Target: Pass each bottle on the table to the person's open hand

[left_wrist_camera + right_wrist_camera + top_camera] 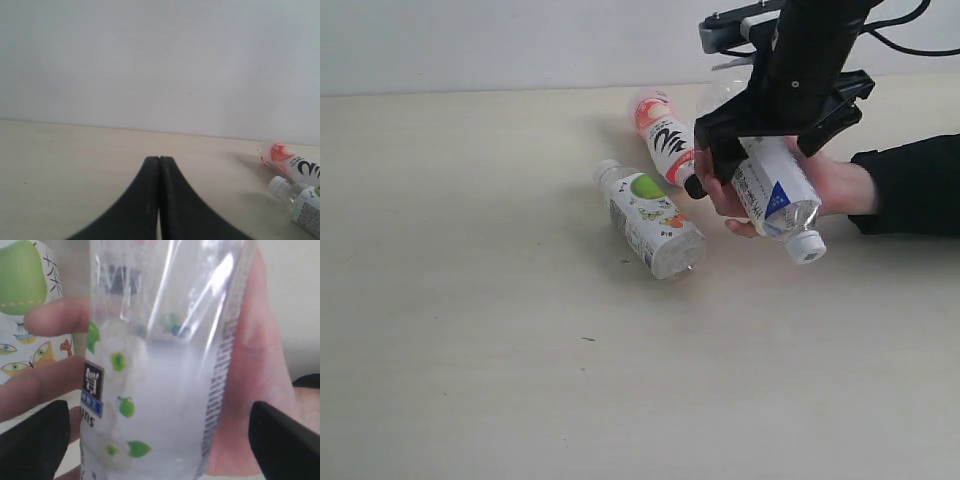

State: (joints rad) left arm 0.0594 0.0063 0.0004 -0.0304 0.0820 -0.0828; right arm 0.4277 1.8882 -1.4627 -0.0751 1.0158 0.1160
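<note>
A white-and-blue labelled bottle lies in the person's open hand, which reaches in from the right in a black sleeve. My right gripper straddles it, open. In the right wrist view both black fingers stand clear of the bottle, with the palm behind it. A lime-label bottle and the pink-red bottle lie on the table just left of the hand. My left gripper is shut and empty, well above the table.
The left wrist view shows the pink-red bottle and the lime-label bottle off to one side. A pale wall runs along the table's far edge. The person's fingers curl close to my right gripper's finger.
</note>
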